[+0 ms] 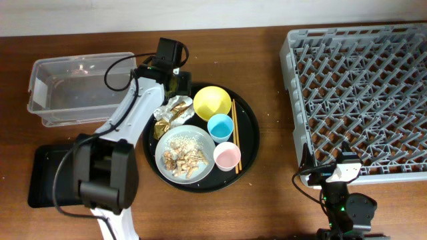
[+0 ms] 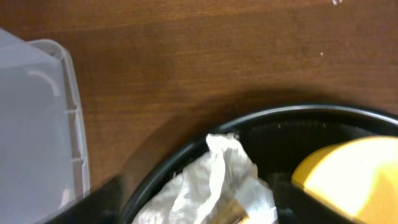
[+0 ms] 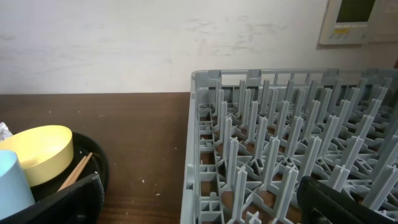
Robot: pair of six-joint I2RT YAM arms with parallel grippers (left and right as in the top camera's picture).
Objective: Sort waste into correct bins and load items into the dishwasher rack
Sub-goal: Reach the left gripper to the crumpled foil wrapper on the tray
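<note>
White-silver and gold wrappers (image 1: 172, 111) lie on the round black tray's left part, beside the yellow bowl (image 1: 212, 103). My left gripper (image 1: 175, 83) hovers open over them. In the left wrist view its fingers (image 2: 193, 208) straddle the white wrapper (image 2: 211, 183), with the bowl (image 2: 348, 171) at right. The grey plate (image 1: 160, 148) holds beige food scraps (image 1: 183, 157). The blue cup (image 1: 219, 127), pink cup (image 1: 227, 157) and chopsticks (image 1: 235, 133) stand on the same tray. My right gripper (image 1: 340, 170) is open and empty at the front left corner of the dishwasher rack (image 1: 360, 100), which also fills the right half of the right wrist view (image 3: 280, 155).
The clear box (image 1: 80, 90) stands at the back left, and its corner shows in the left wrist view (image 2: 37, 124). The flat black tray (image 1: 50, 177) lies at the front left under my left arm. The round black tray (image 1: 250, 137) sits mid-table.
</note>
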